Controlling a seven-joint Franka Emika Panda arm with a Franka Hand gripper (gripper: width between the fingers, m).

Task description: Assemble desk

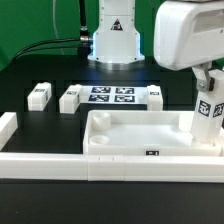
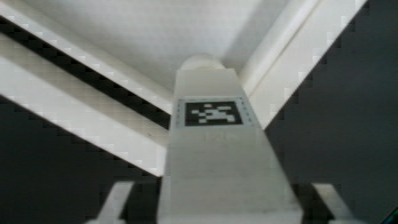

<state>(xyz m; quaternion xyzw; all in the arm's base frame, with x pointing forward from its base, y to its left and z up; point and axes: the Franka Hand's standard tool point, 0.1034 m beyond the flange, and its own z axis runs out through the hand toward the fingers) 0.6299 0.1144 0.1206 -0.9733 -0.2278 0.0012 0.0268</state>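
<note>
The white tray-like tabletop (image 1: 130,135) lies at the front centre with its rim up; its surface shows in the upper part of the wrist view (image 2: 125,40). A white square leg (image 1: 207,115) with a tag stands upright at the tabletop's corner on the exterior view's right, and also shows in the wrist view (image 2: 222,150). My gripper (image 1: 206,92) is over this leg, with the jaws on either side of it (image 2: 226,205). The fingers are closed on the leg, so the gripper is holding it. Three more legs (image 1: 40,95) (image 1: 70,98) (image 1: 155,95) lie on the table.
The marker board (image 1: 110,95) lies behind the tabletop. White border rails run along the exterior view's left (image 1: 8,128) and front (image 1: 60,165). The robot base (image 1: 112,40) stands at the back centre.
</note>
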